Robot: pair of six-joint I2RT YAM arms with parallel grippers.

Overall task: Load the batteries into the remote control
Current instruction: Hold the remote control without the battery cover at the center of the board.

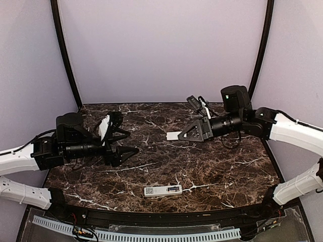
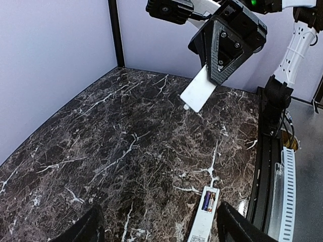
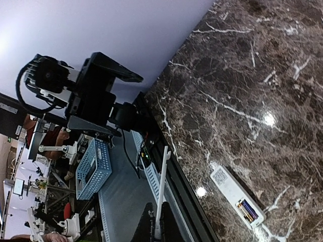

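The white remote control (image 1: 162, 190) lies label side up near the table's front edge, its battery bay uncovered. Two batteries (image 2: 209, 200) lie side by side in that bay, also visible in the right wrist view as batteries (image 3: 247, 210) in the remote control (image 3: 229, 185). My right gripper (image 1: 184, 134) hovers over the back middle of the table, shut on a thin white cover plate (image 1: 174, 135); the plate (image 3: 161, 191) shows edge-on between its fingers. My left gripper (image 1: 133, 141) hangs open and empty above the left of the table, its fingers (image 2: 83, 229) well above the remote control (image 2: 203, 224).
A marble table (image 1: 217, 166) with a black rail and a white slotted cable duct (image 1: 136, 234) along the front edge. Purple walls and curved black posts (image 1: 65, 55) enclose the back and sides. A blue basket (image 3: 91, 171) stands off the table.
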